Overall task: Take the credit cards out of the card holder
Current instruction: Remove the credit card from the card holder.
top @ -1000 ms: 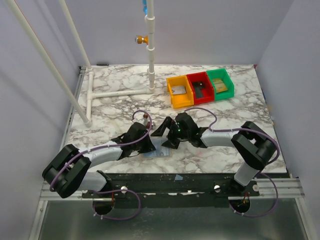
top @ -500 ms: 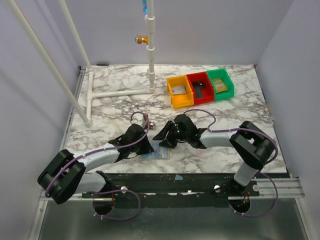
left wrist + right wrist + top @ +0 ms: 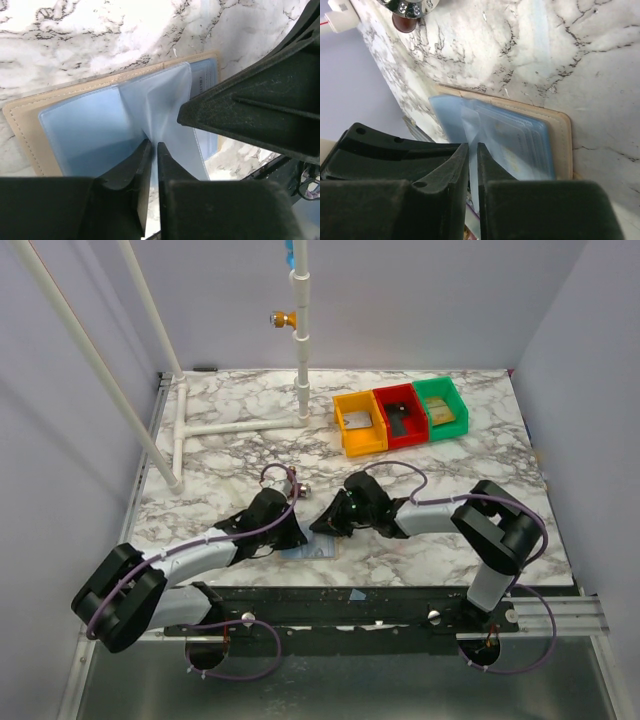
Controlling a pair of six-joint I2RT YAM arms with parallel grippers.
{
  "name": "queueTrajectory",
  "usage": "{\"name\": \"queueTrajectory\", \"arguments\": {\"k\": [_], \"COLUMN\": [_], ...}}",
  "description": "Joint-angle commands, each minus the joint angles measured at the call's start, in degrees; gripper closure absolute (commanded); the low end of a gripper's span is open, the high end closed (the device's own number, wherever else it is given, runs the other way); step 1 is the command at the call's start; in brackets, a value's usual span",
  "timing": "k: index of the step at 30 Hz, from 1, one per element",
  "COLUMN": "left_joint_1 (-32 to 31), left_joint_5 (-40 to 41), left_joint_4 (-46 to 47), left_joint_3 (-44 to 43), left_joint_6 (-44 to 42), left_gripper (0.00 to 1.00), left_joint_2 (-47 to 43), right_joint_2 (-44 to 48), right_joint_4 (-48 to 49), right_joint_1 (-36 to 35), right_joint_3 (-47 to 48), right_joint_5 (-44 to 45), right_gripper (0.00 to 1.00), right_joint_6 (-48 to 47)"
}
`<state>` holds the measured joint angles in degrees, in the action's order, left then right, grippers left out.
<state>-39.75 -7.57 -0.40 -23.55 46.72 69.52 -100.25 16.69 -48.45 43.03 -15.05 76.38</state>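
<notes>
The card holder [image 3: 313,550] lies open near the table's front edge, a tan cover [image 3: 20,130] with pale blue plastic sleeves [image 3: 90,130]. Credit cards [image 3: 520,145] show through the stacked sleeves, and one printed card edge [image 3: 203,82] shows in the left wrist view. My left gripper [image 3: 291,536] comes from the left and is shut on a raised blue sleeve [image 3: 152,147]. My right gripper [image 3: 326,524] comes from the right and is shut on a translucent sleeve leaf [image 3: 472,147]. The two grippers nearly touch above the holder.
Yellow [image 3: 359,424], red [image 3: 398,415] and green [image 3: 440,407] bins stand in a row at the back right. A white pipe frame [image 3: 240,426] lies at the back left with an upright post [image 3: 301,340]. The table's front edge [image 3: 350,585] runs just below the holder.
My right gripper went from wide open to shut on a sleeve leaf and slid slightly left and down onto the holder. The left gripper barely moved.
</notes>
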Motion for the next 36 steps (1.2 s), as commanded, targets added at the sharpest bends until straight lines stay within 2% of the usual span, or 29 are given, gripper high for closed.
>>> {"name": "queueTrajectory", "arguments": {"k": [1, 5, 19, 24, 27, 33, 36], "left_joint_1": [0.3, 0.3, 0.2, 0.2, 0.2, 0.2, 0.2], "left_joint_5": [1.6, 3.6, 6.9, 7.1, 7.1, 7.1, 7.1], "left_joint_4": [-3.6, -7.5, -19.2, -21.2, -21.8, -22.3, -22.1], "left_joint_3": [0.0, -0.2, 0.7, 0.9, 1.2, 1.4, 1.4], "left_joint_6": [-0.9, -1.7, -1.2, -0.8, -0.5, -0.4, -0.4], "left_gripper": [0.81, 0.75, 0.74, 0.74, 0.75, 0.74, 0.74], "left_joint_2": [-3.3, -7.6, -23.2, -25.8, -27.1, -27.7, -27.6], "right_joint_2": [-0.8, -1.0, -5.5, -8.5, -9.9, -10.2, -9.6], "right_joint_4": [-1.3, -1.8, -7.2, -7.6, -7.9, -7.8, -7.4], "right_joint_1": [-0.5, -0.6, -4.8, -5.9, -6.2, -6.5, -6.5], "right_joint_3": [2.4, 3.5, 12.2, 14.2, 15.0, 15.3, 15.0], "right_joint_5": [1.0, 0.9, 0.9, 0.7, 1.0, 1.6, 1.9], "right_gripper": [0.89, 0.99, 0.99, 0.99, 0.87, 0.52, 0.40], "right_joint_6": [-1.3, -2.3, -7.6, -8.1, -8.4, -8.9, -8.8]}}
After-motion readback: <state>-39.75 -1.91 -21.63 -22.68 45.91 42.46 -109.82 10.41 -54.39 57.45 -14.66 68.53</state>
